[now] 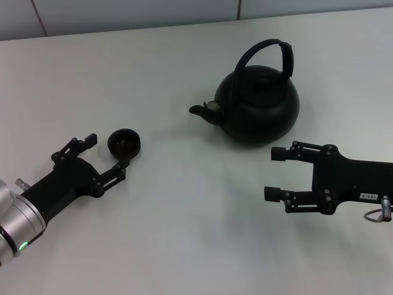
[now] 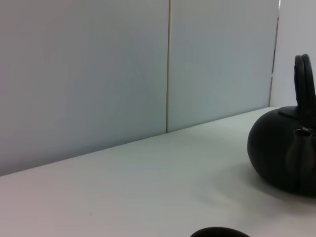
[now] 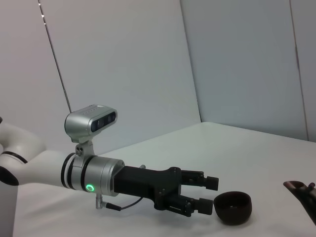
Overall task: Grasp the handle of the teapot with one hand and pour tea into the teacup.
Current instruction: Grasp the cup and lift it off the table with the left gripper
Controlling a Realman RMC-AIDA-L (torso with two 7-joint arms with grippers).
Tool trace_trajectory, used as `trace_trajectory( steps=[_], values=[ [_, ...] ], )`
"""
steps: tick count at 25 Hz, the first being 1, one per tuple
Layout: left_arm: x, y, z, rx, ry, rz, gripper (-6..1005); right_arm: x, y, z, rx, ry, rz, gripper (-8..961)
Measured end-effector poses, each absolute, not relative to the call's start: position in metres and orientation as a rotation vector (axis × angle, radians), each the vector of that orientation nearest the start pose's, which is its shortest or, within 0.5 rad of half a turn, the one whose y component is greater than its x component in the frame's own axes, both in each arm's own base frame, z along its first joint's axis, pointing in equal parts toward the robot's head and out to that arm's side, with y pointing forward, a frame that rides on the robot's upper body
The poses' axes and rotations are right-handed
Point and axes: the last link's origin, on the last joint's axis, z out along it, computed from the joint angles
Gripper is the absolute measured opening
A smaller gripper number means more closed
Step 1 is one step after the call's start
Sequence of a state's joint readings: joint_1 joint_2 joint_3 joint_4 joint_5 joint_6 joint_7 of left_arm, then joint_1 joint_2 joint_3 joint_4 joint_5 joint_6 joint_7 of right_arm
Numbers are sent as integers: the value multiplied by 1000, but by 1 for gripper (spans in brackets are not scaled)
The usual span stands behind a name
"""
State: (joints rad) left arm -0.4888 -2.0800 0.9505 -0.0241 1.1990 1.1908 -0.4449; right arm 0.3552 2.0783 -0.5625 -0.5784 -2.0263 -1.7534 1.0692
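Note:
The matte black teapot (image 1: 258, 109) stands upright at the table's back right, its spout (image 1: 198, 110) pointing left. Its arched handle (image 1: 270, 52) rises over the lid. The tiny black teacup (image 1: 124, 142) sits at the left, just beyond the fingertips of my left gripper (image 1: 105, 155), which is open and empty. My right gripper (image 1: 273, 174) is open and empty, low over the table just in front of the teapot. The left wrist view shows the teapot (image 2: 279, 153), the handle (image 2: 305, 81) and the teacup's rim (image 2: 219, 232). The right wrist view shows the teacup (image 3: 233, 207) by the left gripper (image 3: 206, 192).
The white table (image 1: 184, 233) runs back to a pale panelled wall (image 1: 123, 12). Bare tabletop lies between the teacup and the teapot. The left arm (image 3: 94, 175) with its wrist camera reaches in from the near left.

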Motion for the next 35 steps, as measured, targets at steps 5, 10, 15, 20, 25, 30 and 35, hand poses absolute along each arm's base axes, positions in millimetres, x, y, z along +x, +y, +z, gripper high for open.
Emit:
trace_trajectory(
  steps=[5, 10, 15, 20, 25, 30, 35],
  values=[
    [-317, 292, -81, -2284, -503, -624, 836, 305, 256, 1, -2701, 489, 845, 826],
    [-315, 299, -82, -2291, -495, -605, 835, 305, 256, 1, -2701, 488, 845, 825],
    [-313, 301, -82, -2294, -487, -606, 835, 305, 256, 1, -2702, 487, 845, 825],
    [-311, 302, -82, -2301, -480, -605, 835, 304, 257, 1, -2702, 484, 844, 825],
    [-311, 302, -84, -2314, -474, -597, 835, 304, 257, 1, -2702, 484, 844, 825],
    [-312, 302, -84, -2319, -474, -588, 835, 303, 258, 1, -2704, 480, 845, 825],
    [-311, 303, -85, -2323, -472, -584, 835, 302, 259, 1, -2706, 474, 846, 825]
  ],
)
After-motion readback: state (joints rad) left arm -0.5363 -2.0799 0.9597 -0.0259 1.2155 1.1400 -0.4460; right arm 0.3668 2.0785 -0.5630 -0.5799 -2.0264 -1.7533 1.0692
